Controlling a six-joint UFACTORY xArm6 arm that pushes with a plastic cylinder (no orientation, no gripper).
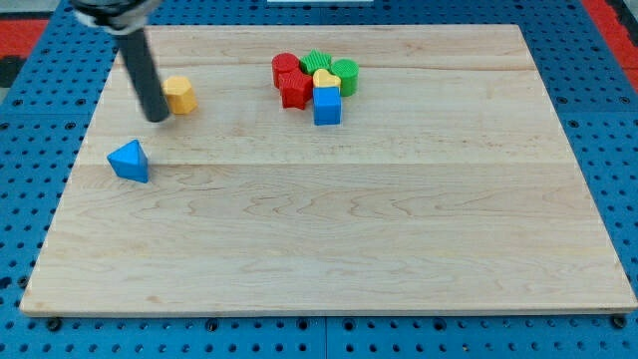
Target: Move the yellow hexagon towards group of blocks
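Board: pale wooden board [329, 239], smooth grain, on a blue pegged surface.
Blue triangle [130, 161]: matte, lone, near the view's left.
Tip: my tip [158, 118] is a bare dark rod holding nothing, just left of the yellow hexagon [179, 94].
Cluster: red blocks [292, 80], green blocks [331, 70], yellow heart [326, 79], blue cube [327, 106], touching.
Progress: hexagon well apart from the cluster; the push rightward seems barely begun.

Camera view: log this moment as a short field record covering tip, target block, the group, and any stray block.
tip: my tip just to the view's left of the yellow hexagon
group: red blocks, green blocks, yellow heart, blue cube, clustered toward the view's top
gap: hexagon apart from group, on its left
stray: blue triangle
surface: wooden board
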